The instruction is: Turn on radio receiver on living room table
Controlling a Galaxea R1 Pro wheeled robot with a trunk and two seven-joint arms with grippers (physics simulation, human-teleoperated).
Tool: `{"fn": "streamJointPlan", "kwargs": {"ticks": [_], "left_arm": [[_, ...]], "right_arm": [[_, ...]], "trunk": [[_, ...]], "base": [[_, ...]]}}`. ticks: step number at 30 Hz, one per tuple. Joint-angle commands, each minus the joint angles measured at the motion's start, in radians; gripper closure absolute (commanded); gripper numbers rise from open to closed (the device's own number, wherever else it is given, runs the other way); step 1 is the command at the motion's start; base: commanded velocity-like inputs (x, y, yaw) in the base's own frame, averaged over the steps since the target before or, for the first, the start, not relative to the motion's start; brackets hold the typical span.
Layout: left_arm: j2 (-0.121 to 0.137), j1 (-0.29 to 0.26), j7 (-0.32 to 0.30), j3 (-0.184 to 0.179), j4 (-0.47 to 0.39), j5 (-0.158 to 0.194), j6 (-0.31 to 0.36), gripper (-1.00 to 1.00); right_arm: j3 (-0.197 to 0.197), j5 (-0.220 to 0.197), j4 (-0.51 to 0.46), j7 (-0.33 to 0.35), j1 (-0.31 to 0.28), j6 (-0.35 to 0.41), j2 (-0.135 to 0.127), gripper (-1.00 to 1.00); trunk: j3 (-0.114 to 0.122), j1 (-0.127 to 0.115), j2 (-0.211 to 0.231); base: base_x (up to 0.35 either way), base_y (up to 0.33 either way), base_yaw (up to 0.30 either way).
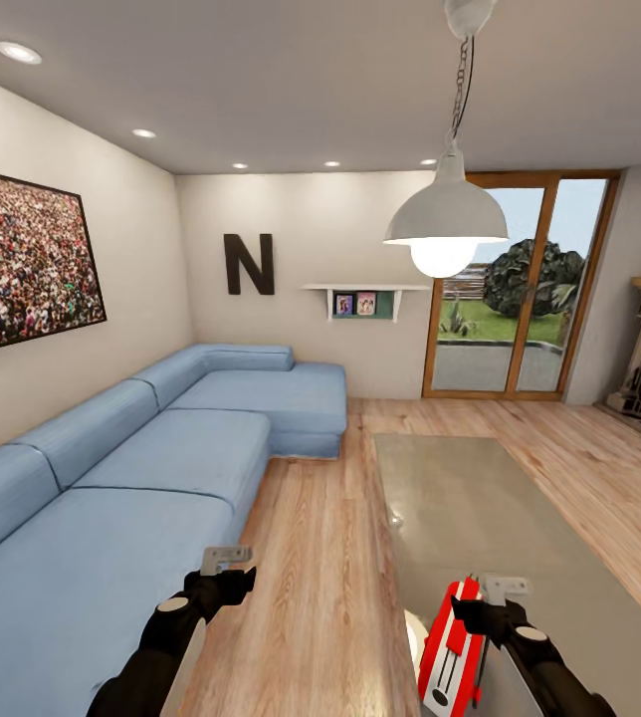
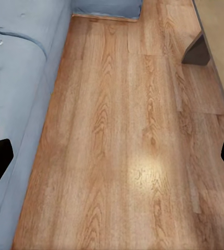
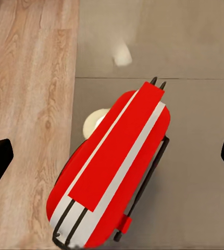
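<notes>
Item: radio receiver point(image 3: 109, 169) on the near corner of the desk point(image 1: 520, 518), right gripper point(image 1: 482, 609) poised above it.

I log the red radio standing close to the desk edge that faces the wood floor point(image 2: 122, 146), my right gripper spread wide and empty over its top, fingertips well apart either side. My left gripper point(image 1: 223, 576) hangs over the floor between desk and blue sofa point(image 1: 111, 498), also wide and holding nothing. Risks, as I judge them: a downward push off-centre could tip or slide the radio off the nearby edge; the glossy top offers little grip. The thin handle could snag a finger. Surroundings: pendant lamp point(image 1: 447, 214), wall shelf point(image 1: 363, 299), glazed doors point(image 1: 520, 289). I see nothing between gripper and radio.
</notes>
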Motion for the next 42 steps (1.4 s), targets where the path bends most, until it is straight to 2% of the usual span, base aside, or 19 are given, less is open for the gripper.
{"fn": "streamJointPlan", "kwargs": {"ticks": [1, 7, 12, 13, 18, 25, 42], "left_arm": [[0.000, 0.000, 0.000, 0.000, 0.000, 0.000, 0.000, -1.00], [0.000, 0.000, -0.001, 0.000, 0.000, 0.000, -0.002, -1.00], [0.001, 0.000, -0.003, 0.007, 0.000, 0.000, -0.006, -1.00], [0.001, 0.000, -0.003, 0.009, -0.001, 0.001, -0.006, -1.00], [0.000, 0.000, -0.004, 0.009, -0.001, 0.003, -0.007, -1.00], [-0.001, 0.000, -0.002, 0.002, -0.002, 0.001, -0.006, -1.00], [-0.002, 0.000, -0.007, 0.005, -0.002, 0.002, 0.003, -1.00]], "right_arm": [[0.000, 0.001, 0.000, 0.000, 0.000, 0.013, 0.000, -1.00], [0.007, 0.009, -0.044, 0.003, -0.022, 0.276, 0.000, -1.00], [0.008, 0.008, -0.074, 0.002, -0.094, 0.336, 0.000, -1.00], [0.008, 0.008, -0.079, 0.002, -0.132, 0.353, 0.000, -1.00], [0.008, 0.007, -0.097, 0.010, -0.201, 0.426, 0.002, -1.00], [0.008, 0.001, -0.067, 0.018, -0.222, 0.456, 0.035, -1.00], [-0.011, 0.002, -0.037, 0.017, -0.223, 0.481, 0.029, -1.00]], "trunk": [[0.000, 0.000, 0.000], [0.000, 0.000, 0.000], [0.000, 0.000, 0.000], [0.000, 0.000, 0.000], [0.000, 0.000, 0.000], [0.000, 0.000, 0.000], [0.000, 0.000, 0.000]], "base": [[0.000, 0.000, 0.000], [0.000, 0.000, 0.000], [0.000, 0.000, 0.000], [0.000, 0.000, 0.000], [0.000, 0.000, 0.000], [0.000, 0.000, 0.000], [0.000, 0.000, 0.000]]}}
